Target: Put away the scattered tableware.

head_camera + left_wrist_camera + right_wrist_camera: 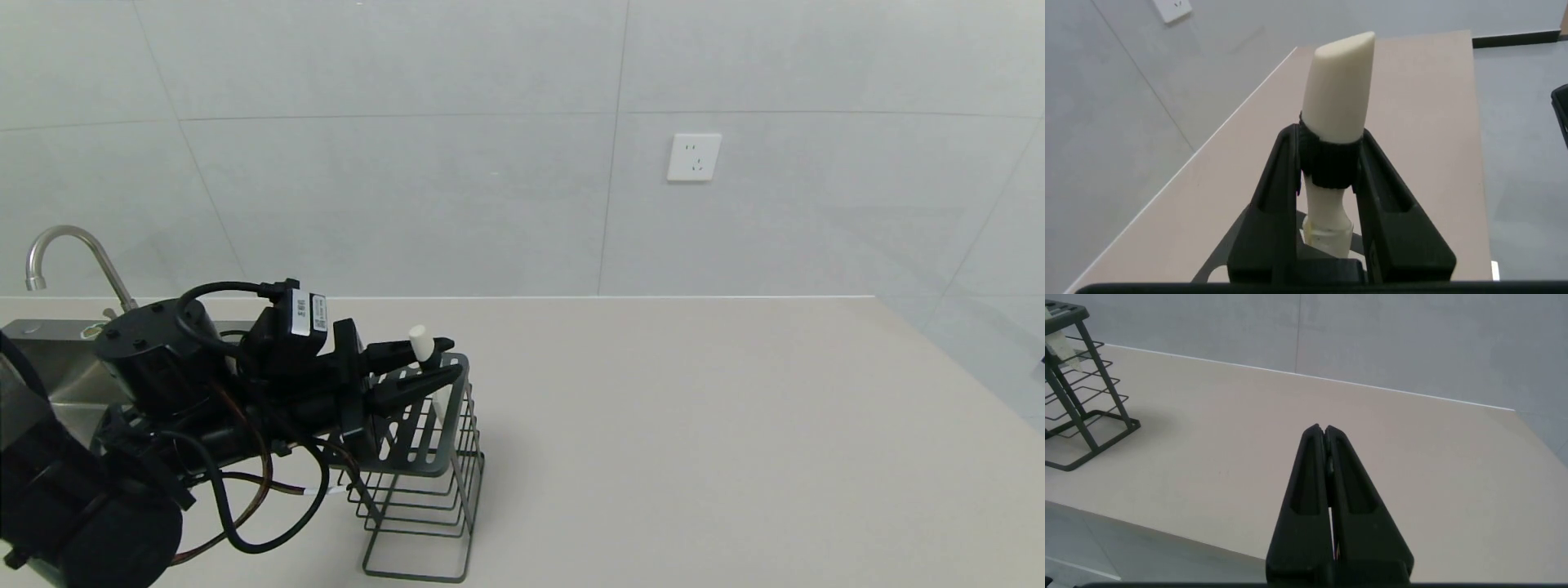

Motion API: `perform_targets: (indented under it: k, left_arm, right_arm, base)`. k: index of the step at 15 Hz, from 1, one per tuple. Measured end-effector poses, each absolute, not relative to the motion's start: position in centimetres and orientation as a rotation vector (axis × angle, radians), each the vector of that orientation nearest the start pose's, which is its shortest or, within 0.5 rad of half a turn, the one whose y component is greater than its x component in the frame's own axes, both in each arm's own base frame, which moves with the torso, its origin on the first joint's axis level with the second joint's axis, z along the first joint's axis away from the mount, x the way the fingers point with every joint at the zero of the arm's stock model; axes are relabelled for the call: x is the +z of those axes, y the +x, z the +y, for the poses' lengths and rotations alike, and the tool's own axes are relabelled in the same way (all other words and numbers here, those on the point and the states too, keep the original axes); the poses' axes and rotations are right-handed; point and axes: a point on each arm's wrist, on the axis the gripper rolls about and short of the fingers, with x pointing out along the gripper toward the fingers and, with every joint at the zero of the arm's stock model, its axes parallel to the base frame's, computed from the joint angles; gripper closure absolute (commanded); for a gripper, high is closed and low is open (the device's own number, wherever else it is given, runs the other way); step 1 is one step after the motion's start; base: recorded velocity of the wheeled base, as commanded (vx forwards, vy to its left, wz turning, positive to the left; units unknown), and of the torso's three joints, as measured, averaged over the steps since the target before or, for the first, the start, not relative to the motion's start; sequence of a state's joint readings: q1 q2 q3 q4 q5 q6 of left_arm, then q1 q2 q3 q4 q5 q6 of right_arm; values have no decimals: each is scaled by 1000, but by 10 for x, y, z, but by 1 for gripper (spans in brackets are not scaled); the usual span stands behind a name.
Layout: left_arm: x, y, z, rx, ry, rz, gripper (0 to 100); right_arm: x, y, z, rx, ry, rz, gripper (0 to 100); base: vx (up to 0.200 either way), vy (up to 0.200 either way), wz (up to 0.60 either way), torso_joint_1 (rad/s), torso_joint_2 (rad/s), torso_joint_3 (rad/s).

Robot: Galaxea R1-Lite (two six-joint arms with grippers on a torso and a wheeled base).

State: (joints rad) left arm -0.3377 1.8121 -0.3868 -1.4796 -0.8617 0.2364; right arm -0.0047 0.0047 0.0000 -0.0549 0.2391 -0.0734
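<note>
Left hand (433, 365): shut tight on a cream-white utensil handle (420, 343), one finger on each side. Handle upright with a slight tilt, its slanted top end poking above the fingers. Lower part of the utensil visible below the fingers, probably reaching down into the wire rack (424, 482), though not certain from these angles. Wire rack: dark frame with a slotted grey top plate, directly beneath the left hand, standing on the beige counter (694, 425). Right hand (1328, 449): fully closed, fingers pressed flat together with nothing between them, hovering above bare counter, well apart from the wire rack and the left hand. Curved metal faucet (69, 249) and steel sink (49, 359): behind the left hand's wrist, on the side away from its fingertips. White wall socket (694, 157): on the tiled wall, far beyond the left hand's fingertips and higher up.
</note>
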Motion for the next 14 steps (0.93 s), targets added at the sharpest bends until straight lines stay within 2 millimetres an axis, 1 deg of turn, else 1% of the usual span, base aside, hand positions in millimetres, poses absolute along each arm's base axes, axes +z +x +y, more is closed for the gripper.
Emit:
perform_targets:
  k: [6, 7, 11, 14]
  left_arm:
    - [123, 241, -103, -1192, 215, -159, 100]
    - [122, 241, -103, -1192, 214, -154, 0]
    - [121, 240, -102, -1189, 206, -145, 0]
    - [124, 240, -98, -1171, 213, -154, 0]
  right_arm:
    - [81, -23, 5, 232, -79, -58, 100]
    - [81, -23, 5, 232, -79, -59, 100]
    - [81, -23, 5, 232, -79, -59, 100]
    - [81, -23, 5, 232, -79, -59, 100]
  base:
    - [0, 0, 0, 0, 0, 0]
    - [0, 0, 0, 0, 0, 0]
    - [0, 0, 0, 0, 0, 0]
    - [0, 0, 0, 0, 0, 0]
